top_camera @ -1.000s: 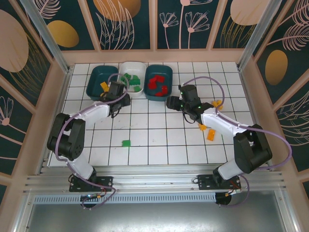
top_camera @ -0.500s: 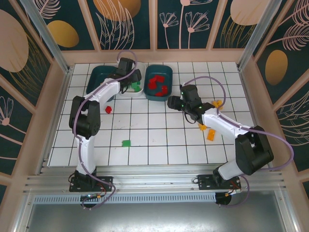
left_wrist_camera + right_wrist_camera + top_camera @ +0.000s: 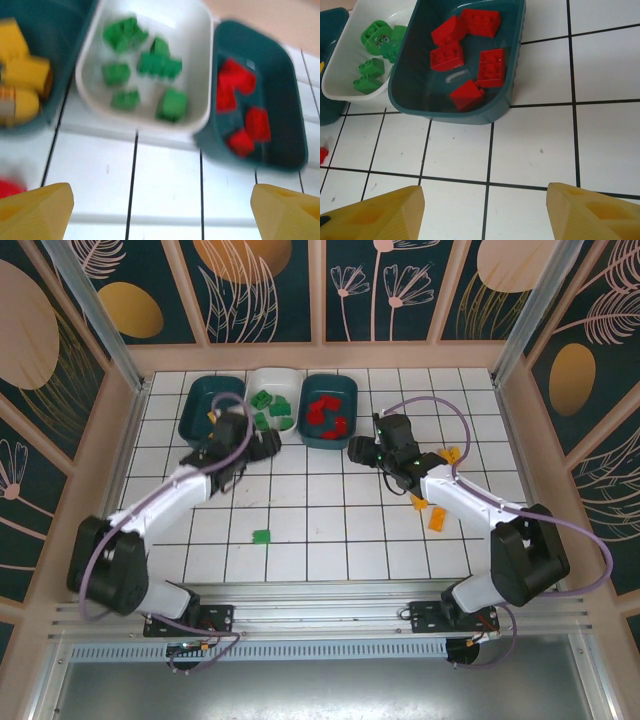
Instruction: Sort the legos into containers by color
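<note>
Yellow bricks [image 3: 22, 75] sit in the left teal tub [image 3: 62, 27]; green bricks [image 3: 160, 65] in the white tub [image 3: 200, 35]; red bricks [image 3: 492, 67] in the right teal tub [image 3: 515, 30]; the left gripper [image 3: 160, 200] and right gripper [image 3: 482, 200] hang near them, jaws wide apart, empty.

The left container [image 3: 198, 406] and right container [image 3: 346, 390] flank the middle container [image 3: 272, 374], just beside it at the far edge of the worktop [image 3: 330, 525]; legos [image 3: 322, 412] lie in all three. A lone lego [image 3: 261, 536] lies well before it, other legos [image 3: 437, 519] front-right.
</note>
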Controlling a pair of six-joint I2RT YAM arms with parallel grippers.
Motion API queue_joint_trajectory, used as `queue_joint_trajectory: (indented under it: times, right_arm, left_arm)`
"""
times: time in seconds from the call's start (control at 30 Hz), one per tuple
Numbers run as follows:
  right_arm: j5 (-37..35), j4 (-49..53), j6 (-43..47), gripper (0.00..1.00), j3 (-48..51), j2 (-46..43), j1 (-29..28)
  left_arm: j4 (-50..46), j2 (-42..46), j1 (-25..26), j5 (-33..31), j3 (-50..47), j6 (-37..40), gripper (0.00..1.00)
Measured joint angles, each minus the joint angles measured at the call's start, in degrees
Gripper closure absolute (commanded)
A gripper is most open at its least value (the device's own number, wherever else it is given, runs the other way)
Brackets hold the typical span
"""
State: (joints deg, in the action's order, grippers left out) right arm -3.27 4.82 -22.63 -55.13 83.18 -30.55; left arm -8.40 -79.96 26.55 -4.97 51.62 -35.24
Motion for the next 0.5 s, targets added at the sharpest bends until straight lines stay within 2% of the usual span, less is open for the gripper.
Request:
queue_joint_trajectory:
  times: [0.1, 0.17, 0.33, 0.5]
  right_arm:
    - [-0.3, -0.3, -0.6, 0.34, 0.0, 0.6, 0.0]
    - [-0.8, -1.1, -1.1, 0.34, 0.1, 0.6, 0.0]
    - [-1.4, -3.1, -2.9, 0.33, 0.9, 0.6, 0.0]
    - [-1.7, -3.6, -4.0, 0.33, 2.6, 0.6, 0.0]
  left_arm:
    - [-1.0, 5.4, 7.7, 0.5, -10.6, -3.9, 0.12]
    - [-2.8, 9.6, 11.1, 1.2, -16.7, -6.8, 0.13]
    - [-8.2, 18.0, 14.0, 1.1, -22.1, -12.2, 0.15]
    - [-9.6, 17.8, 16.8, 1.0, -22.2, -14.2, 0.16]
